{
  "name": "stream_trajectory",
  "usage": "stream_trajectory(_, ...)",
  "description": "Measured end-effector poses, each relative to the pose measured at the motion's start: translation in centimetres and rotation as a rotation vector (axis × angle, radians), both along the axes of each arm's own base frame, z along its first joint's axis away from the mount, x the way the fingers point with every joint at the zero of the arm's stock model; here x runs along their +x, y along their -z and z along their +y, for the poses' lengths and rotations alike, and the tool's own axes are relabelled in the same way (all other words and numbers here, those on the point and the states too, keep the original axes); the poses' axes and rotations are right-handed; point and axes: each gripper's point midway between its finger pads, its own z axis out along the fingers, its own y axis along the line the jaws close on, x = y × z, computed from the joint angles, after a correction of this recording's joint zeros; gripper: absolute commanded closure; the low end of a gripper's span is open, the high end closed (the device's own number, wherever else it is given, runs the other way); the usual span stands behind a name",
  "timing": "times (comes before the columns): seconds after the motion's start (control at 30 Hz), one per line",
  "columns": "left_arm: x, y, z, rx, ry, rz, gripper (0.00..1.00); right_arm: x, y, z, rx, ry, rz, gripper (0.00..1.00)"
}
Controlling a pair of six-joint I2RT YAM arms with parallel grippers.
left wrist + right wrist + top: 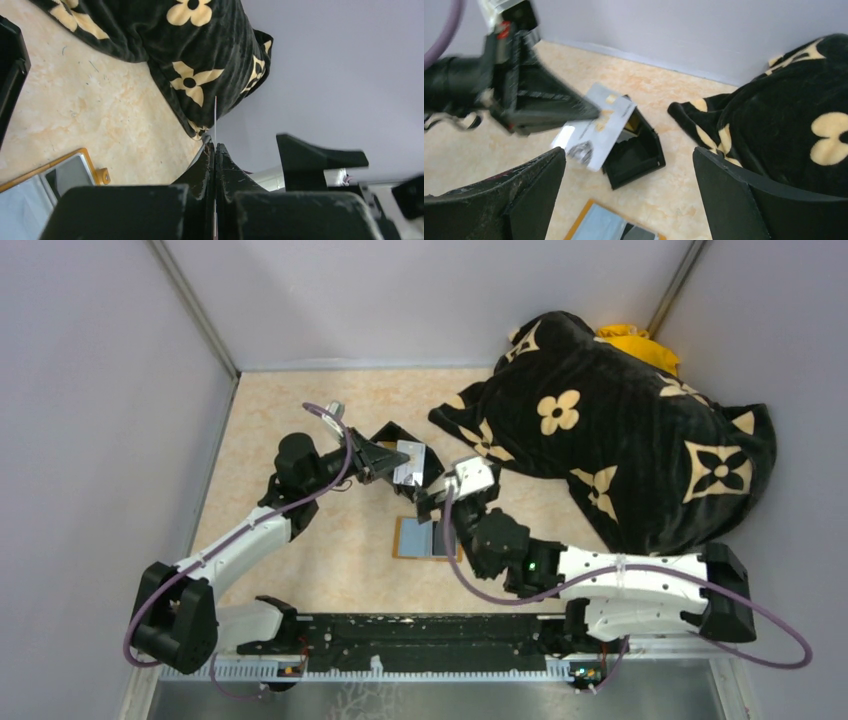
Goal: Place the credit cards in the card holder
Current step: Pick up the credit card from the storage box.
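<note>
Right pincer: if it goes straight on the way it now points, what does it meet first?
Probably the black box, straight ahead of the open right pincer. The credit card in the left pincer hangs just beside that line; depth is unclear.

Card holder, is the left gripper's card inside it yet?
No, the left gripper pinches the card over by the black box, apart from the card holder.

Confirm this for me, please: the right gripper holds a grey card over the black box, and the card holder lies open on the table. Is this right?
Not quite. The left gripper is the one shut on the card. The right gripper stands open and empty, as the right wrist view shows. The rest is correct.
</note>
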Motion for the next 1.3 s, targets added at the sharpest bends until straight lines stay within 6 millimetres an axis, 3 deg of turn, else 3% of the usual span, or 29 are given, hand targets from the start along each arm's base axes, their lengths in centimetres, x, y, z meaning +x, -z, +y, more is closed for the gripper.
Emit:
stream_trajectory(0.23,0.6,0.0,0.2,0.037,-0.028,-0.085,1.0,5.2,-2.0,-3.9,0.239,0.063,0.093,0.16)
stream_trajectory(0.4,0.8,-0.9,0.0,0.016,-0.015,-0.153,1.0,6.8,-2.5,-4.0,0.33,0.01,0.162,0.31)
stream_trajectory(0.57,0.6,-0.5,-0.6,-0.014,0.034,-0.183,1.0,8.1,-1.2,-4.1,0.426,-0.085,0.267,0.34)
stream_trajectory(0.73,0.0,-0.3,-0.8,-0.033,0.068,-0.2,1.0,8.0,1.0,-4.0,0.506,-0.179,0.368,0.36)
stream_trajectory(0.9,-0.5,-1.3,-0.9,-0.066,0.092,-0.236,1.0,6.7,2.5,-2.6,0.565,-0.299,0.459,0.44)
stream_trajectory(1.13,-0.9,-1.1,-1.1,-0.101,0.121,-0.232,1.0,5.3,2.7,-0.4,0.629,-0.432,0.521,0.52)
stream_trajectory(1.3,-1.1,-1.0,-1.2,-0.126,0.138,-0.218,1.0,4.8,1.7,0.3,0.663,-0.494,0.523,0.57)
